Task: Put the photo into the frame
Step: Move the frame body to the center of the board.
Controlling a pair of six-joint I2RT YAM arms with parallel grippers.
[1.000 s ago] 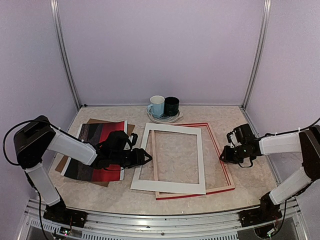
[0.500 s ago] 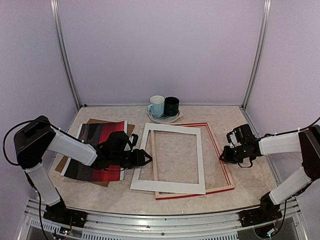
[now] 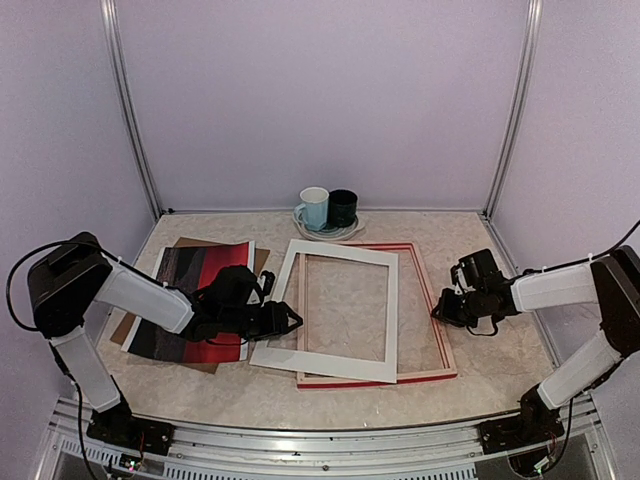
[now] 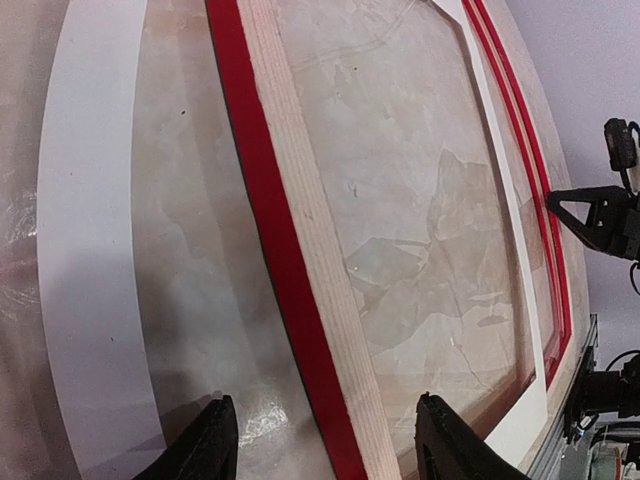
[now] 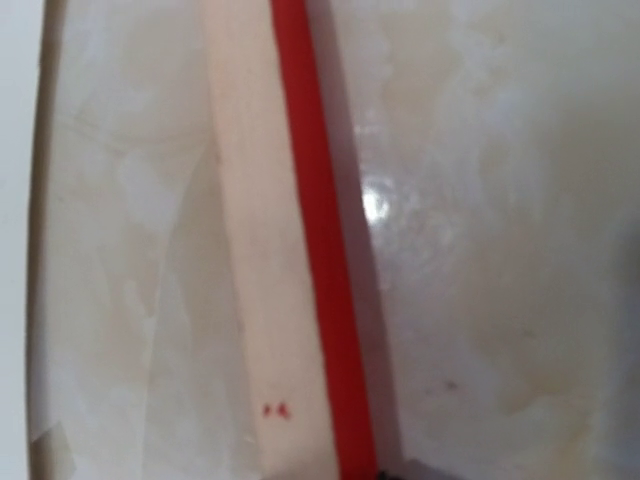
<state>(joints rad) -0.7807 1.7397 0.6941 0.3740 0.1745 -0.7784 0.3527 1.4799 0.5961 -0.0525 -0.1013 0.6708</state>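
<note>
Two arms are low on the table, and we read this as setup: the frame is being squared and the photo is not yet touched. Nearest us the frame lies flat. The white mat sits askew over it, its left band past the frame's left rail.

The left gripper sits at that left side with its fingers apart. The red-and-wood rail runs between them in the wrist view, and nothing is clamped. The right gripper is at the frame's right rail. We cannot tell whether it pinches the rail or only presses it, since its own camera shows only rail and tabletop.

The photo lies flat at the left on a brown board, partly under the left arm and well apart from the frame opening. The mugs stand at the back, out of play.

Next, as we judge it, the mat has to be seated or moved out of the way. Then the photo has to be lifted by an edge. It is a thin flat sheet, so it probably needs sliding off the board to get a finger under.

Compared with a second ago, the frame and mat have slid left toward the photo and turned a little. The right gripper has come left with them. The left gripper and photo look unmoved; the mugs have shifted slightly back.
</note>
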